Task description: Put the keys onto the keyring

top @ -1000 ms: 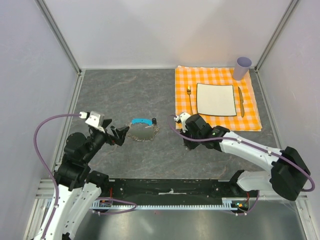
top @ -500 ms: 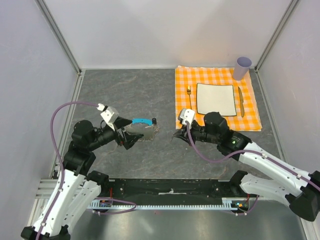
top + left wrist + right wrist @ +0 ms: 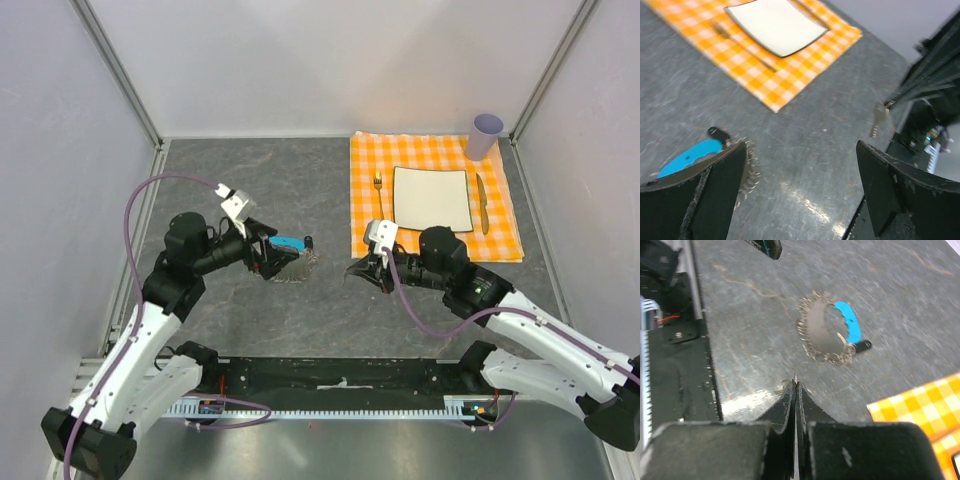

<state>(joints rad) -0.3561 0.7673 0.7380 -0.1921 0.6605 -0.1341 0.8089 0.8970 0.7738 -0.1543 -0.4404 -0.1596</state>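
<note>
**Key-to-keyring transfer: state and handling**

**Layout.** The grey worktop (image 3: 250, 180) carries an orange check cloth (image 3: 370, 150) at far right. The cloth plays no part in the task.

**Left gripper.** The left gripper (image 3: 266, 258) sits well above the worktop, just beside the keyring's left edge. Its fingers are spread wide and hold nothing.

**Right gripper.** The right gripper (image 3: 358, 272) hangs between the keyring and the cloth, apart from both. Its fingers are pressed together. The left wrist view shows a small key (image 3: 880, 119) dangling from their tips.

**Keyring.** The keyring (image 3: 289, 263) lies flat on the worktop left of centre. It is a flat grey crescent edged with a beaded chain (image 3: 812, 340). A curved blue tag (image 3: 847, 326) lies along the crescent's far side, and a black fob (image 3: 863, 345) at the tag's right end.

**Handling (judgement).**
- The chain is probably light and limp. It will sag and slide, so it cannot be pushed against.
- The tag looks stiff. It is likely the best place to take hold.
- The key is thin, hard and probably slippery. Held by one end, it may swivel.
- Whether the chain is open or clasped cannot be told.
</note>
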